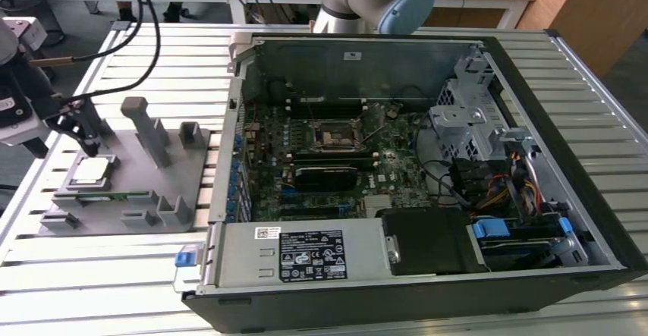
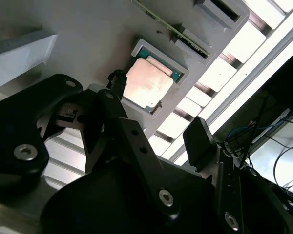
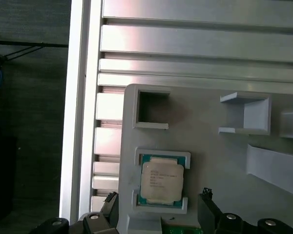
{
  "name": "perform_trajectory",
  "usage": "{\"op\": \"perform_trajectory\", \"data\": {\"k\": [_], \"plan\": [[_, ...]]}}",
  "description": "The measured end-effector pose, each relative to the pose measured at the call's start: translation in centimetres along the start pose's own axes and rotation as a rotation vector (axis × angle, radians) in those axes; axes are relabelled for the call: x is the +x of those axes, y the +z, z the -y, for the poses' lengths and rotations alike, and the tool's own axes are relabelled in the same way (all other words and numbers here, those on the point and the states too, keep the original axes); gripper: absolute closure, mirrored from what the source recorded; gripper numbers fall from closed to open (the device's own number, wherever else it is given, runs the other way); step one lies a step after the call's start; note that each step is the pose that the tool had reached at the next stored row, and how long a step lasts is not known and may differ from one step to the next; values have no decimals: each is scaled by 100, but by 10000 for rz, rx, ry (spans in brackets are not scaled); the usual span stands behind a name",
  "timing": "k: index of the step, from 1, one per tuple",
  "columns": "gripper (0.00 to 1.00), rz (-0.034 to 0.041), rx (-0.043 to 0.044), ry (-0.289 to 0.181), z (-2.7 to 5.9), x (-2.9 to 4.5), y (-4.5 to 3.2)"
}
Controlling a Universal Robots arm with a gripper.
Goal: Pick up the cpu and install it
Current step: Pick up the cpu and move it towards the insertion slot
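Observation:
The cpu (image 1: 91, 171) is a small square chip with a silver top. It lies flat in a recess of the grey tray (image 1: 142, 222) on the exterior view's left. My gripper (image 1: 63, 142) hangs just above it, open, with one black finger on each side and nothing held. In both wrist views the cpu (image 3: 161, 180) (image 2: 149, 83) rests in its tan and green frame in the tray recess. The fingertips (image 3: 205, 201) stand apart beside it without touching. The motherboard's black socket frame (image 1: 332, 135) sits inside the open computer case.
The open computer case (image 1: 567, 146) fills the middle and the exterior view's right, with drive cage, cables and power supply. Upright grey posts (image 1: 150, 131) rise from the tray close to the gripper. A green memory stick (image 1: 102, 196) stands in a tray slot. The table is slatted aluminium (image 1: 111, 275).

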State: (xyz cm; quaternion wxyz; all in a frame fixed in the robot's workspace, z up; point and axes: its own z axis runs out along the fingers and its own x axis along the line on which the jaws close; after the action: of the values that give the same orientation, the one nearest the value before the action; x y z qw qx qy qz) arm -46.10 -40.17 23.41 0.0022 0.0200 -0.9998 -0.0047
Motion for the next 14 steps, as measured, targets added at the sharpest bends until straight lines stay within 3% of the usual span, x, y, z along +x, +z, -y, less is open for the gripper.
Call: {"op": "perform_trajectory", "data": {"k": [3,6,14], "plan": [[26,0,-35,2,-1,1,33],[26,5,-125,1,-1,0,74],[26,4,-128,-8,1,-1,198]]}}
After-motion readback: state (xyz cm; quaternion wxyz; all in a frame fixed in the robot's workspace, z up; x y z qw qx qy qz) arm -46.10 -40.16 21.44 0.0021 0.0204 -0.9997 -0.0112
